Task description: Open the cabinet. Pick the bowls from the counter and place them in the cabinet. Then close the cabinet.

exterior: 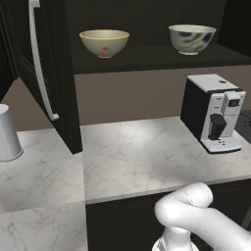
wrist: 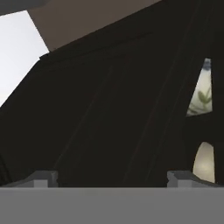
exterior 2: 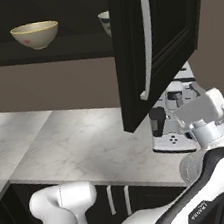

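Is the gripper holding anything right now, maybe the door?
Nothing is held. The gripper is open, its fingers spread wide and bare, facing the open black-brown cabinet door.

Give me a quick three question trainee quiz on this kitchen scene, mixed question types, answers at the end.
1. True or false: both bowls sit on the counter.
2. Which bowl stands nearer the coffee machine? A) tan-yellow bowl B) off-white bowl
3. Fill in: the cabinet's right door is ____.

Key: 1 false, both are on the cabinet shelf; 2 B; 3 open.
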